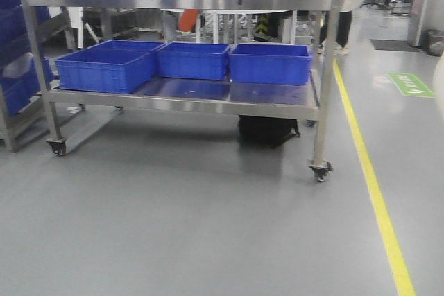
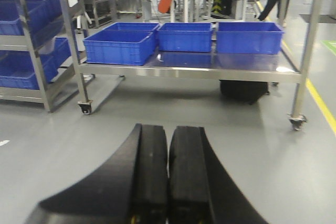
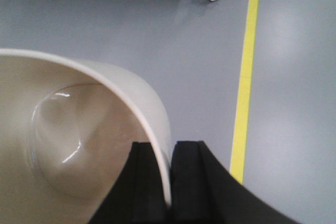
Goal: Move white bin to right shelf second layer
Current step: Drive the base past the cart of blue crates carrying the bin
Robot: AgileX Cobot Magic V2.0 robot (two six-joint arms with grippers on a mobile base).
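The white bin (image 3: pixel 79 129) fills the lower left of the right wrist view, glossy and cream-white, held above the grey floor. My right gripper (image 3: pixel 170 153) is shut on its rim, one finger inside the wall and one outside. My left gripper (image 2: pixel 169 135) hangs over bare floor with its black fingers pressed together and nothing between them. The right shelf second layer is out of view. Neither gripper shows in the front view.
A wheeled steel cart (image 1: pixel 187 98) stands ahead with four blue crates (image 1: pixel 270 62) on its lower deck and a black bag (image 1: pixel 267 129) beneath. A rack of blue crates (image 2: pixel 26 51) stands to the left. A yellow floor line (image 1: pixel 374 192) runs along the right.
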